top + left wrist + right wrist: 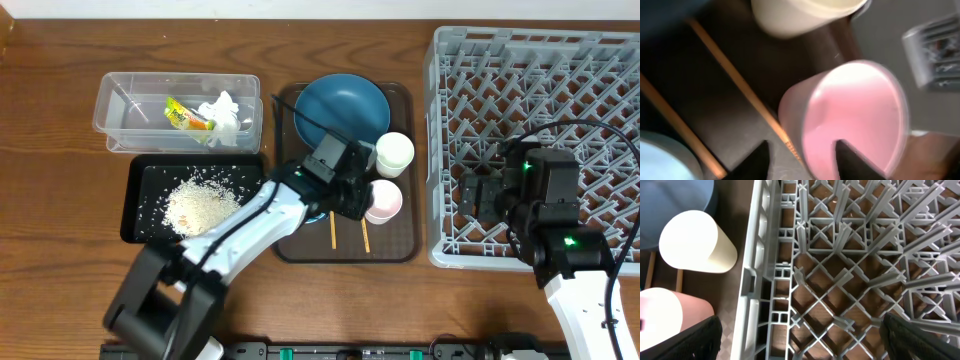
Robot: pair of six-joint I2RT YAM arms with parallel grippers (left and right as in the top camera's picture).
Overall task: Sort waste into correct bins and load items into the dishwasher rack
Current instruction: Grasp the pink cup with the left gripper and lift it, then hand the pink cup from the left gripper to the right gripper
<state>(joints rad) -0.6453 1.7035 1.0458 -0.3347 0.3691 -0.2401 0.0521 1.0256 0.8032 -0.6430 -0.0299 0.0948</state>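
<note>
My left gripper (358,203) (800,156) is open and straddles the near wall of the pinkish cup (386,200) (855,110), one finger inside and one outside. The white cup (394,153) (800,15) stands just behind it. Two chopsticks (333,232) (735,80) lie on the brown tray. The dark blue plate (340,108) is at the tray's back. The light blue bowl (660,155) is mostly hidden under my left arm. My right gripper (478,195) (800,340) is open and empty over the left wall of the dishwasher rack (540,80) (850,255).
The clear container (130,100) at back left holds the tissue (225,112) and the yellow-green wrapper (185,115). The black tray (140,190) in front of it holds rice (200,205). The brown serving tray (395,245) sits between the black tray and the rack.
</note>
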